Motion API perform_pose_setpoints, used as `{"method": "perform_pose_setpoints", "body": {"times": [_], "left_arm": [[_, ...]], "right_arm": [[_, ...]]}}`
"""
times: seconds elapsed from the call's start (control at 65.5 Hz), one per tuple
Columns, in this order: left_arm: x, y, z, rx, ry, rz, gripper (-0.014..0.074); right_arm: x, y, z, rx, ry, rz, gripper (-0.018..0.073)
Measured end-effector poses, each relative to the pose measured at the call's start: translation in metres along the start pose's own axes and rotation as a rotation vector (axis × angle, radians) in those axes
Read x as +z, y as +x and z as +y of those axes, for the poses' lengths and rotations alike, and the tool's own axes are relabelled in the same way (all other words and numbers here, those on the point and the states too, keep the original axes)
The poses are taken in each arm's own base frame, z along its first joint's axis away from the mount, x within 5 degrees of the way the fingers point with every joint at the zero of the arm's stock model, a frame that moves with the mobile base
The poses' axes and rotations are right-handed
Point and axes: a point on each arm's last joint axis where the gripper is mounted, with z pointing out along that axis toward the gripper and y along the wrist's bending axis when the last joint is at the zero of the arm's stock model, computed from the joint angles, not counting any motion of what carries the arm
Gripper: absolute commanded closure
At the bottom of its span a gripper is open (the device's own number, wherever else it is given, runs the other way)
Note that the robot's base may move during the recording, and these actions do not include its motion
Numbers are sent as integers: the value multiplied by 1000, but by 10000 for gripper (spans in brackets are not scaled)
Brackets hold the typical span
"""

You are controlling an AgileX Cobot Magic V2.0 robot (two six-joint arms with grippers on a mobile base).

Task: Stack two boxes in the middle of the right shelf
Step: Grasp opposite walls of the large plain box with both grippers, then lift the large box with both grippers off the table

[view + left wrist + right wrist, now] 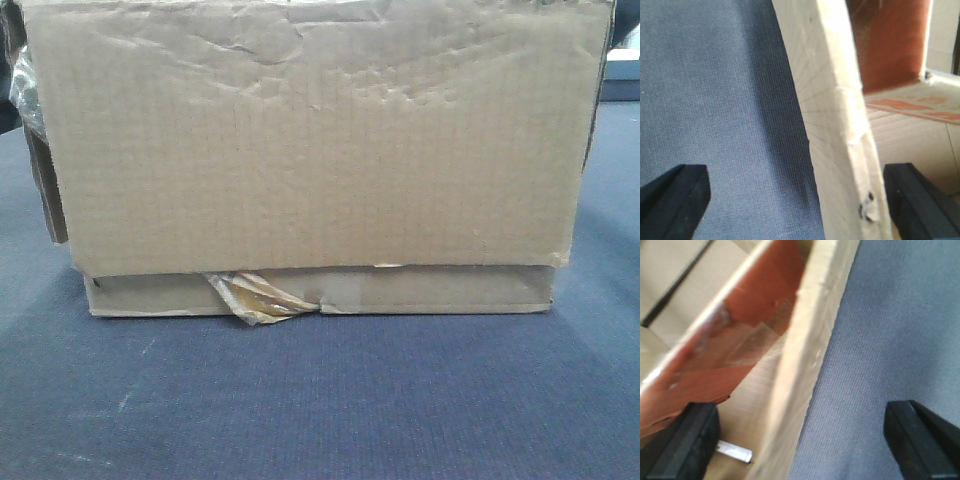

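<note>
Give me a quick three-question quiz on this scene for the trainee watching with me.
1. True or false: the large box sits on top of a flat box.
2. The torn tape hangs at the front of: A the large box; B a flat box; C neither.
3. Fill in: the left gripper has its jaws ____, one on each side of a cardboard wall.

Key: 1 false; 2 A; 3 open.
</note>
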Motion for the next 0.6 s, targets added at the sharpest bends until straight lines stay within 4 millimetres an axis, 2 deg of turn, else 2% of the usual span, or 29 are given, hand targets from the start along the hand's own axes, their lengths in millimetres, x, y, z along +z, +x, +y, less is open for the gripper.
{"method": "perform_pose_setpoints", "body": {"times": [0.061, 0.122, 0.183, 0.229, 0.275, 0.29, 0.306, 0.596], "left_arm": [[1, 0, 0, 0, 0, 2, 59], [1, 0, 0, 0, 0, 2, 157], [2, 0, 0, 0, 0, 4, 344], [2, 0, -1, -3, 9, 5, 459], [2, 0, -2, -9, 23, 5, 640], [2, 0, -3, -12, 32, 6, 694], [2, 0, -4, -12, 38, 6, 705], [0, 0, -5, -18, 51, 1, 708]], "right_arm": [[3, -1, -1, 2, 0, 2, 166], [4, -1, -1, 2, 1, 1, 299], [4, -1, -1, 0, 1, 1, 497], [4, -1, -1, 2, -5, 0, 596], [4, -1, 1, 2, -12, -1, 720], [4, -1, 2, 1, -11, 0, 727], [4, -1, 1, 1, -5, 0, 723], [3, -2, 2, 4, -5, -8, 713]]}}
